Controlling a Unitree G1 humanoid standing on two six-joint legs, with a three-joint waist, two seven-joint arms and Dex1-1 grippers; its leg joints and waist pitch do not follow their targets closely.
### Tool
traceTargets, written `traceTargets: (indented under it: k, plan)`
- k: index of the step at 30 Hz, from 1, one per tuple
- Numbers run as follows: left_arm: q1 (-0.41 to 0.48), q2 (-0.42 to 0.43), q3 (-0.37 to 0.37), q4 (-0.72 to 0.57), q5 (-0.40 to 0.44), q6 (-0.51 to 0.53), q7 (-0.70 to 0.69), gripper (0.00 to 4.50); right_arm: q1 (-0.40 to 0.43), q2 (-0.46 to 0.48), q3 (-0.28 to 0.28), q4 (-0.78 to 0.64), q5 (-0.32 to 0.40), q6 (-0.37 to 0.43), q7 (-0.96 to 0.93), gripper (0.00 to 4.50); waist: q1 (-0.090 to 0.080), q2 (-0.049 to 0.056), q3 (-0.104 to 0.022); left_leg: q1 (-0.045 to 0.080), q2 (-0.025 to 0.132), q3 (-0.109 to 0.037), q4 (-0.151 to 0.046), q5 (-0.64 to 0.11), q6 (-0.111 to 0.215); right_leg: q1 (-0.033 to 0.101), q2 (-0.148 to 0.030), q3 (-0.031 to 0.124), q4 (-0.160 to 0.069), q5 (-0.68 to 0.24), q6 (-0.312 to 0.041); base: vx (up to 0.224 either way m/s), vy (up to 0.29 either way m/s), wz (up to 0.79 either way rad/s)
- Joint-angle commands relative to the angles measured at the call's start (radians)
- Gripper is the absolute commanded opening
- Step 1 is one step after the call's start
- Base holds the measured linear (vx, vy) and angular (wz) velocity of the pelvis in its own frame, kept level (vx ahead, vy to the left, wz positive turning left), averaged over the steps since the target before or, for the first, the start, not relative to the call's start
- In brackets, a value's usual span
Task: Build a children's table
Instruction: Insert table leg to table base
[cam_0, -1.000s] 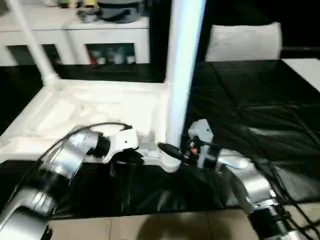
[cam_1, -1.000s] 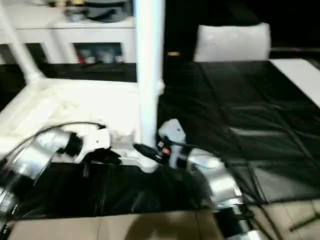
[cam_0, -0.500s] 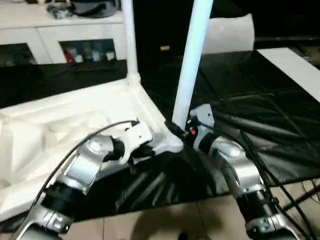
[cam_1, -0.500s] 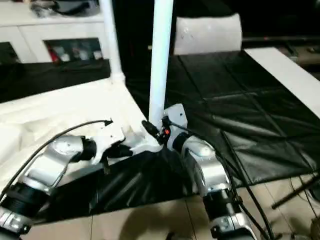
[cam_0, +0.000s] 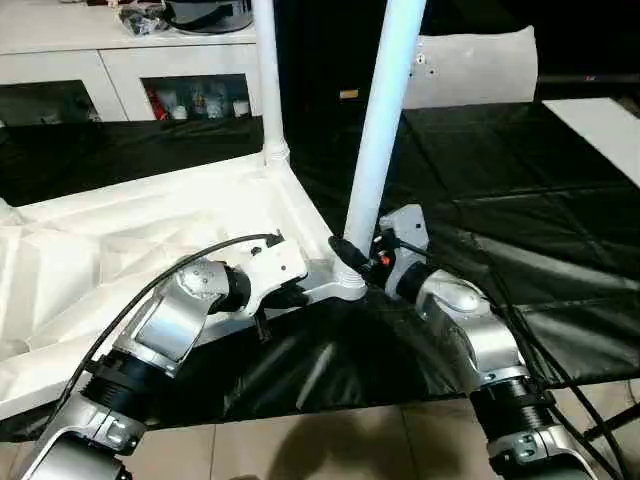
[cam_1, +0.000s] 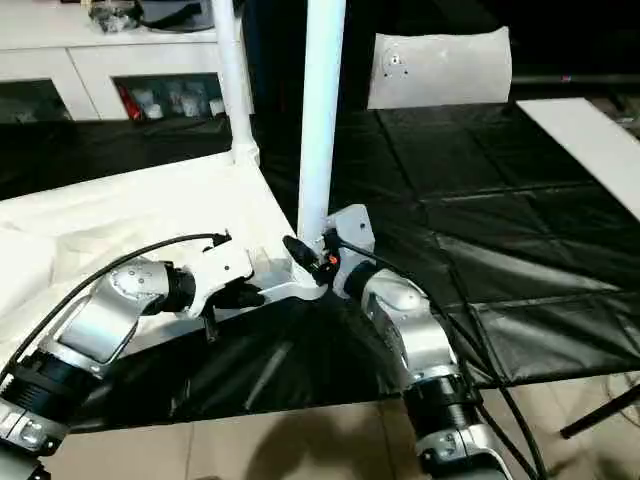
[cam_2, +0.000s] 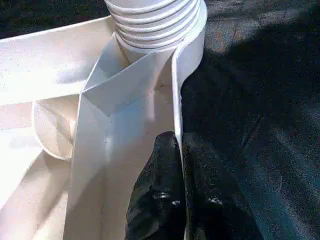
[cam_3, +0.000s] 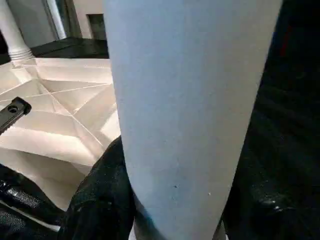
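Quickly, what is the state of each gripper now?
Left gripper: closed, pinching the rim of the tabletop.
Right gripper: closed around the near leg, low by its socket.

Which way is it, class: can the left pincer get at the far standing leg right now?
Probably not: the left pincer is shut on the tabletop rim, and the far leg stands at the tabletop's farther corner.

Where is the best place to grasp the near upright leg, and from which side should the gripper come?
Low on the near leg, just above its corner socket, from the robot's side, as the right gripper holds it now. There the tube is straight and bare, and the grip stays close to the tabletop.
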Motion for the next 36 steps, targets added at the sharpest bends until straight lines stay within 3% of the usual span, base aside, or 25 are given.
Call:
traceTargets:
  k: [1,10,15,17,20,22,25,27,29,30,32,36]
  plan:
    - [0.005,-0.006,-0.049,0.036,0.013,0.002,-0.009,0.0,0.041,0.003,0.01,0.099,-0.013,0.077,-0.017,1.89,-0.003,0.007,-0.02,-0.006,0.036,-0.001,-0.078,-0.294,0.008,0.017,-0.076,0.061,-0.109,-0.226,-0.158,0.0,0.0,0.0]
    - [-0.005,-0.005,-0.045,0.081,0.007,-0.049,-0.009,0.0,0.039,0.001,0.013,0.103,-0.023,0.072,-0.014,1.89,0.0,0.002,-0.023,0.001,0.037,0.012,-0.08,-0.301,0.007,0.009,-0.077,0.073,-0.117,-0.245,-0.15,0.0,0.0,0.0]
    - [-0.009,-0.068,0.033,0.126,-0.046,-0.08,0.071,0.0,0.041,0.0,0.012,0.095,-0.02,0.076,-0.008,1.89,0.01,0.0,-0.021,0.007,0.038,0.019,-0.079,-0.303,0.006,0.002,-0.079,0.076,-0.123,-0.275,-0.145,0.0,0.0,0.0]
    - [-0.007,-0.084,0.05,0.127,-0.075,-0.089,0.061,0.55,0.041,0.0,0.011,0.093,-0.02,0.077,-0.006,1.89,0.015,0.0,-0.024,0.011,0.04,0.02,-0.078,-0.299,0.005,0.0,-0.079,0.079,-0.123,-0.269,-0.144,0.0,0.0,0.0]
    - [0.002,-0.078,0.033,0.145,-0.069,-0.127,0.05,0.61,0.042,-0.001,0.012,0.088,-0.018,0.079,-0.003,1.89,0.012,0.001,-0.024,0.001,0.041,0.016,-0.084,-0.294,0.002,0.006,-0.077,0.075,-0.118,-0.239,-0.141,0.0,0.0,0.0]
    - [0.004,-0.068,0.018,0.17,-0.044,-0.152,0.064,0.98,0.043,-0.001,0.012,0.085,-0.018,0.08,-0.003,1.89,0.01,0.004,-0.028,0.001,0.041,0.016,-0.081,-0.274,0.003,0.008,-0.076,0.075,-0.115,-0.186,-0.141,0.0,0.0,0.0]
    - [0.005,-0.064,0.021,0.198,-0.035,-0.169,0.067,0.98,0.044,-0.001,0.01,0.081,-0.018,0.082,-0.001,1.89,0.006,-0.002,-0.031,-0.004,0.039,0.019,-0.075,-0.213,0.011,0.016,-0.073,0.073,-0.104,-0.064,-0.161,0.0,0.0,0.0]
    - [0.003,-0.062,0.024,0.206,-0.037,-0.177,0.063,0.98,0.044,-0.001,0.009,0.081,-0.018,0.082,0.0,1.89,0.004,-0.003,-0.032,-0.002,0.037,0.022,-0.072,-0.197,0.017,0.016,-0.074,0.073,-0.103,-0.04,-0.171,0.0,0.0,0.0]
    - [0.002,-0.061,0.027,0.211,-0.038,-0.184,0.064,0.98,0.044,-0.002,0.009,0.082,-0.018,0.082,0.001,1.89,0.003,-0.001,-0.029,0.001,0.038,0.023,-0.073,-0.216,0.019,0.014,-0.074,0.074,-0.107,-0.074,-0.175,0.0,0.0,0.0]
    - [0.0,-0.064,0.037,0.222,-0.047,-0.199,0.069,0.68,0.043,-0.003,0.009,0.084,-0.019,0.081,0.002,1.89,0.003,-0.001,-0.027,0.002,0.039,0.024,-0.074,-0.232,0.017,0.012,-0.075,0.075,-0.109,-0.106,-0.174,0.0,0.0,0.0]
    - [-0.002,-0.066,0.045,0.23,-0.066,-0.217,0.062,0.59,0.042,-0.003,0.009,0.086,-0.02,0.08,0.004,1.89,0.004,-0.001,-0.028,0.004,0.041,0.023,-0.076,-0.252,0.012,0.011,-0.076,0.076,-0.112,-0.151,-0.169,0.0,0.0,0.0]
    - [0.009,-0.055,0.048,0.21,-0.081,-0.207,0.039,0.24,0.04,-0.005,0.012,0.087,-0.021,0.079,0.004,1.89,0.004,-0.001,-0.029,0.004,0.041,0.023,-0.075,-0.237,0.011,0.012,-0.075,0.077,-0.108,-0.116,-0.172,0.0,0.0,0.0]
